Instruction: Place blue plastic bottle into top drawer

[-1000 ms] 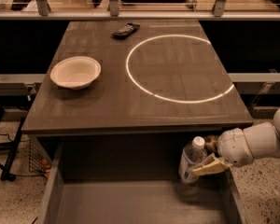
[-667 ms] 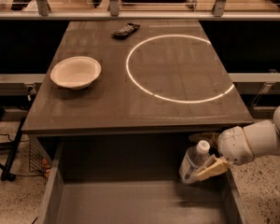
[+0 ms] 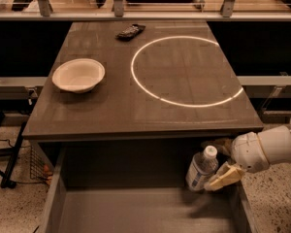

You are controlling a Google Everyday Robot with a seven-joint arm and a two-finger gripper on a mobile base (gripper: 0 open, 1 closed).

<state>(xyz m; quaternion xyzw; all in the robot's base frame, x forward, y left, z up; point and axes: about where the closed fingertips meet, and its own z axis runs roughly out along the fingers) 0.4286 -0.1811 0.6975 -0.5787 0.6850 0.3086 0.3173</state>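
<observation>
The blue plastic bottle (image 3: 201, 171), clear with a white cap and pale label, stands slightly tilted inside the right side of the open top drawer (image 3: 136, 212), on its flat bottom. My gripper (image 3: 213, 165) comes in from the right and is open at the bottle's body. One tan finger (image 3: 224, 176) lies in front of the bottle, and the other is mostly hidden behind it. The white arm (image 3: 266, 149) reaches in from the right edge of the frame.
The table top (image 3: 150, 86) above the drawer carries a white bowl (image 3: 78, 74) at the left, a dark remote (image 3: 131, 31) at the back and a bright light ring (image 3: 184, 71). The drawer's side walls (image 3: 53, 198) are thin. A rail runs behind the table.
The bottle has tilted with its cap moving right and has sunk slightly into the drawer. The gripper stays open by it at nearly the same spot.
</observation>
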